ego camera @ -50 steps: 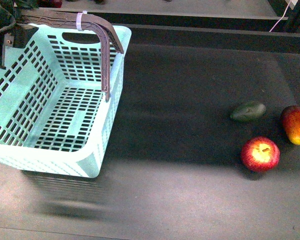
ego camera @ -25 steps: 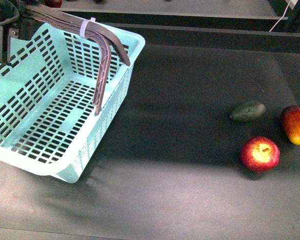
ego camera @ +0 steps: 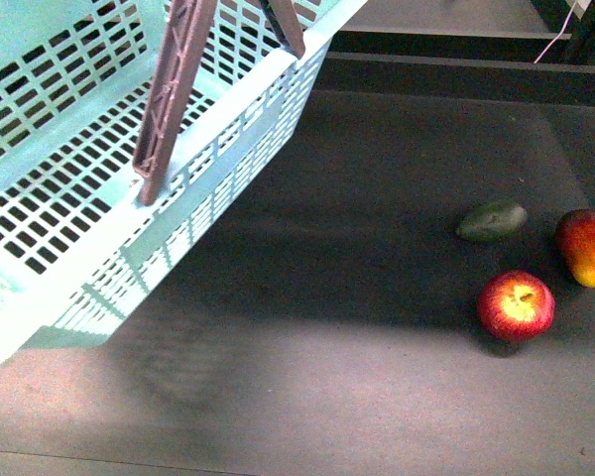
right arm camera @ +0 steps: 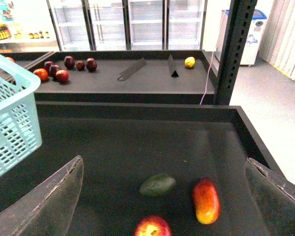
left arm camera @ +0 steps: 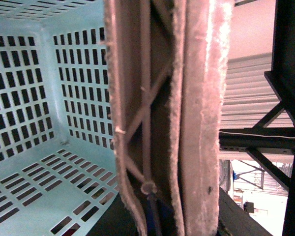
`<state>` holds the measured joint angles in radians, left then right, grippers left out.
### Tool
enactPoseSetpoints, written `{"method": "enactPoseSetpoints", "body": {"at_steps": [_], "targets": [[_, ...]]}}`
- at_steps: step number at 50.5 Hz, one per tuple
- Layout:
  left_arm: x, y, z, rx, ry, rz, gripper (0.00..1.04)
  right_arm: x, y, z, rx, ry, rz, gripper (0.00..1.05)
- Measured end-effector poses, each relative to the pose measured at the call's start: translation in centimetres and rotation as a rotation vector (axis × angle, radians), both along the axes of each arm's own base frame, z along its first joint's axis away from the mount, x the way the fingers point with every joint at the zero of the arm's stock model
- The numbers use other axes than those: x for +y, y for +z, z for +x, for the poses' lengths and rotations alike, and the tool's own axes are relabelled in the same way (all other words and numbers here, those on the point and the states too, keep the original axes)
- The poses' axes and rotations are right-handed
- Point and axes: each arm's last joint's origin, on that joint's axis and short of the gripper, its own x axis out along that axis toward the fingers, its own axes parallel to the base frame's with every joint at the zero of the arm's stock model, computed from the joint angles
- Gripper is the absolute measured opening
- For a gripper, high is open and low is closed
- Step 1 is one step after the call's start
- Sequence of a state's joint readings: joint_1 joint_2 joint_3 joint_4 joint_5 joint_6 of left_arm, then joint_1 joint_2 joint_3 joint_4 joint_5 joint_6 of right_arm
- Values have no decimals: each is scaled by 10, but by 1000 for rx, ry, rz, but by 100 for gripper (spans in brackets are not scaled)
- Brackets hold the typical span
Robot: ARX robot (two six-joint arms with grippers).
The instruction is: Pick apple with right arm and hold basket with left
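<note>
The apple (ego camera: 516, 305) lies on the dark table (ego camera: 357, 387) at the lower right of the front view, near a green oval fruit (ego camera: 492, 220) and an elongated red-yellow fruit (ego camera: 586, 247). The right gripper (right arm camera: 162, 164) faces them, spread wide and empty. The basket (ego camera: 228, 149) fills the upper left, tilted and apparently raised; its brown handles (left arm camera: 157, 123) crowd the left wrist view, held in the left gripper.

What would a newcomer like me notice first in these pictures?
The big pale turquoise basket grabs the eye first. It hangs tilted across the upper left of the front view, with brown handles crossing its slotted walls. Next come three fruits on the dark table at the right: a red apple nearest, with a dark green fruit and an elongated red-orange fruit behind it.
</note>
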<state>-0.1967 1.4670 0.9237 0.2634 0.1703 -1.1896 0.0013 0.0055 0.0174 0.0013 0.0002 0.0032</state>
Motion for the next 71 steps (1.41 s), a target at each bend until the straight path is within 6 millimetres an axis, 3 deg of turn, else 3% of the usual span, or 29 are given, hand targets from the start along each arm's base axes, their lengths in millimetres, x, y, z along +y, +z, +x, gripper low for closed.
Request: {"method": "enactPoseSetpoints", "body": {"at_steps": [17, 42, 55, 71], "targets": [[-16, 27, -29, -102, -108, 68, 18, 0, 0, 0, 0, 0, 0, 96], [-47, 12, -41, -65, -201, 102, 18, 0, 0, 0, 0, 0, 0, 96], [-78, -3, -45, -32, -313, 117, 18, 0, 0, 0, 0, 0, 0, 96], [-91, -2, -51, -58, -353, 124, 18, 0, 0, 0, 0, 0, 0, 96]]}}
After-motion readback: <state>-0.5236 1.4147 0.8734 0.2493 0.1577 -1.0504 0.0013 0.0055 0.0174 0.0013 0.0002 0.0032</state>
